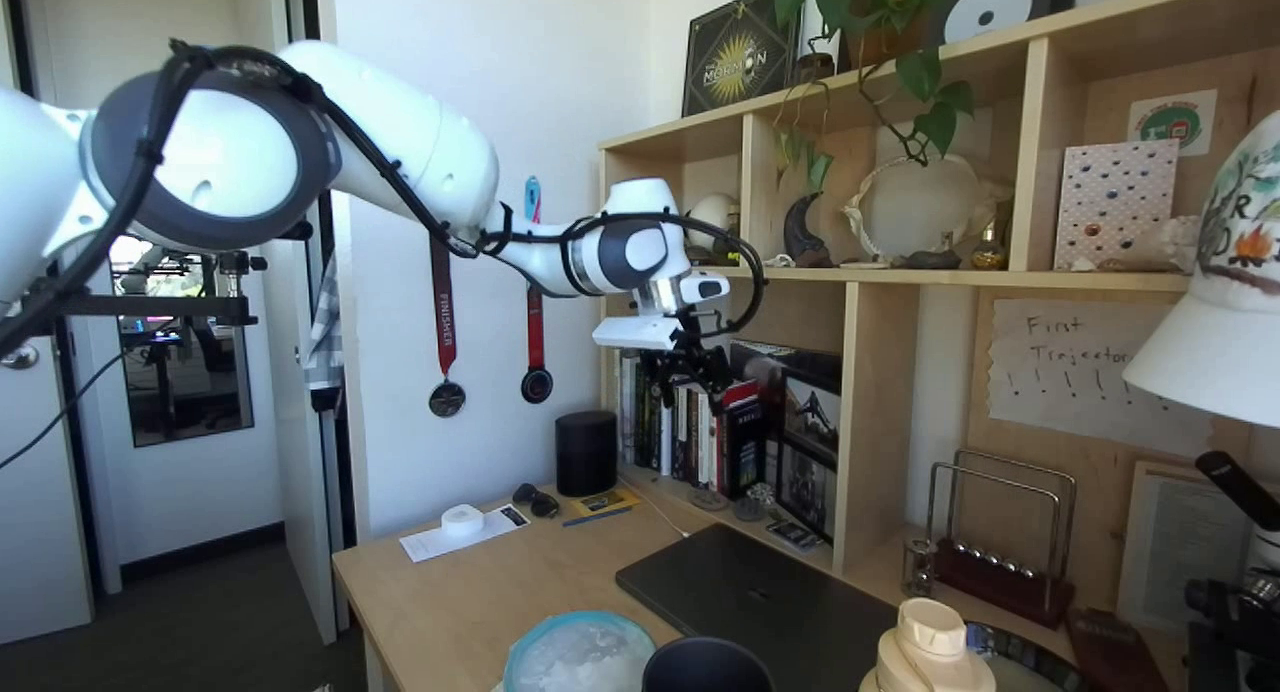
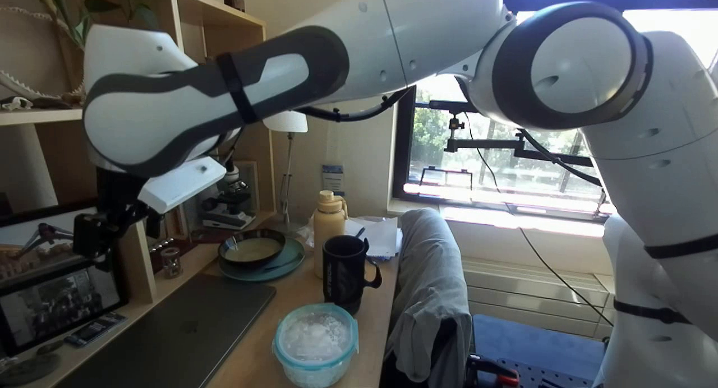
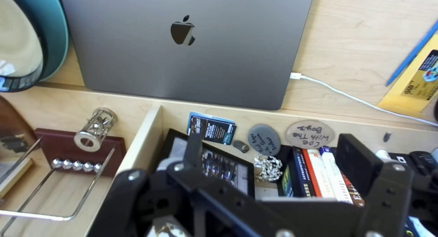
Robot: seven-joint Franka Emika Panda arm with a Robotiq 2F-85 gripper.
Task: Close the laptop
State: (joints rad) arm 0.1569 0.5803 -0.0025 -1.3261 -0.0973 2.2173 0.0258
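Note:
The laptop is a thin, dark-grey shell with its lid down, lying flat on the desk. It shows in both exterior views (image 1: pixel 745 587) (image 2: pixel 185 326). In the wrist view its lid (image 3: pixel 232 55) fills the upper middle, with an apple logo facing up. My gripper (image 1: pixel 692 387) is open and empty, high above the desk at the shelf side, apart from the laptop. It also shows in an exterior view (image 2: pixel 120 236). In the wrist view the fingers (image 3: pixel 273 158) are wide apart, with shelf things seen between them. The laptop's screen is hidden.
A lidded container (image 2: pixel 315 343), a black mug (image 2: pixel 343 270) and a yellow bottle (image 2: pixel 329 225) stand in front of the laptop. A bowl on a plate (image 2: pixel 252 250) is at its end. Shelves with books (image 1: pixel 690 422) and frames stand behind. A white cable (image 3: pixel 342 93) plugs into the laptop.

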